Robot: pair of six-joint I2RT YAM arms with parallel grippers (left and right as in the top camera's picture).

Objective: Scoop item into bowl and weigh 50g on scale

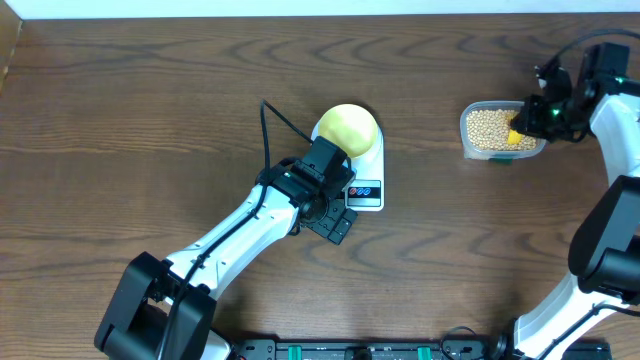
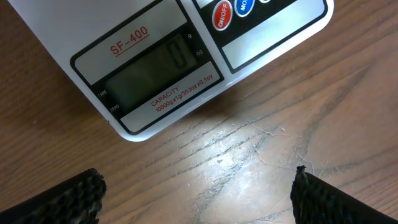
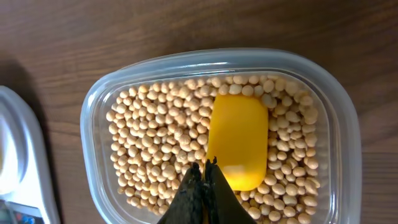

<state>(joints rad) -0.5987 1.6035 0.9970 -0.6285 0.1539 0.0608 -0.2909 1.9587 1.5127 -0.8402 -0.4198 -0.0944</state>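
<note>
The pale yellow-green bowl (image 1: 347,130) stands on the white scale (image 1: 366,192). In the left wrist view the scale's (image 2: 155,68) grey display shows a faint 0. My left gripper (image 1: 335,215) is open and empty over bare table just in front of the scale, and its fingers (image 2: 199,186) are wide apart. The beans (image 1: 487,127) fill a clear tub (image 1: 468,140) at the far right. My right gripper (image 3: 204,171) is shut on the handle of a yellow scoop (image 3: 237,137), which lies hollow side down on the beans (image 3: 155,137).
The left arm reaches diagonally from the front left to the scale. The right arm comes in along the right edge. The tub's wall (image 3: 93,106) rings the beans, and the scale's edge (image 3: 12,155) shows at the left of the right wrist view.
</note>
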